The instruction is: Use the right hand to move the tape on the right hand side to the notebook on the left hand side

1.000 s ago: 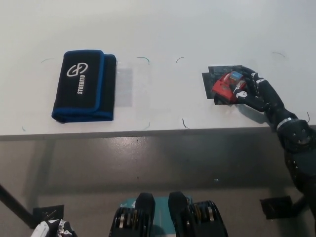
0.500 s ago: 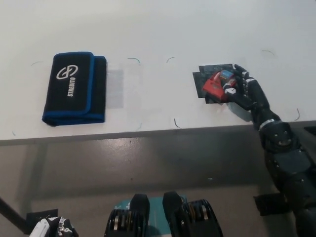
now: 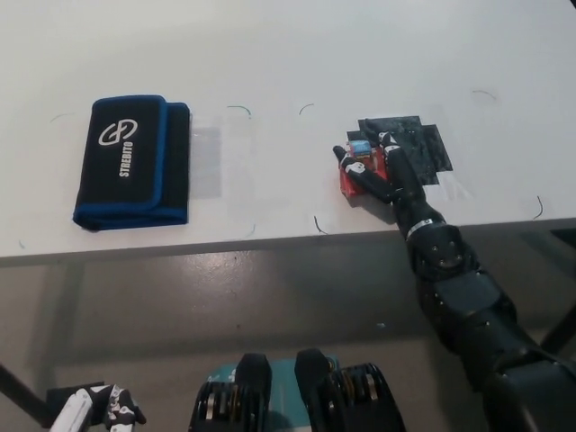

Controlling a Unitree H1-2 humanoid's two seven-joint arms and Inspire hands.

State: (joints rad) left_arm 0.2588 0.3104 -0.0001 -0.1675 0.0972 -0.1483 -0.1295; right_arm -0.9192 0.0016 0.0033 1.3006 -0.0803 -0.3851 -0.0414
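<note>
Head view, looking steeply down on a white counter. The black right hand lies over the red tape, its fingers curled around the tape's upper and near sides so that the tape is held inside the grasp; only its left portion shows past the hand. The tape sits just off the left edge of a black patch on the counter, close to the counter's near edge. Whether it is lifted or touching the surface cannot be told.

The governing relation: the notebook, a black case edged in blue, lies well apart to the left of the held tape, at roughly the same depth on the counter, its long axis running away from the robot. The transfer is therefore judged to call for an almost pure leftward carry across bare counter, with nothing between the two. The white left hand rests low at the lower left, below the counter edge, far from the work; whether it is open cannot be told.

Compared with half a second earlier, the tape and the hand stand farther left: the tape then lay on the black patch, and the patch is now largely uncovered to the right of the hand. The notebook's place on the counter is essentially unchanged.
</note>
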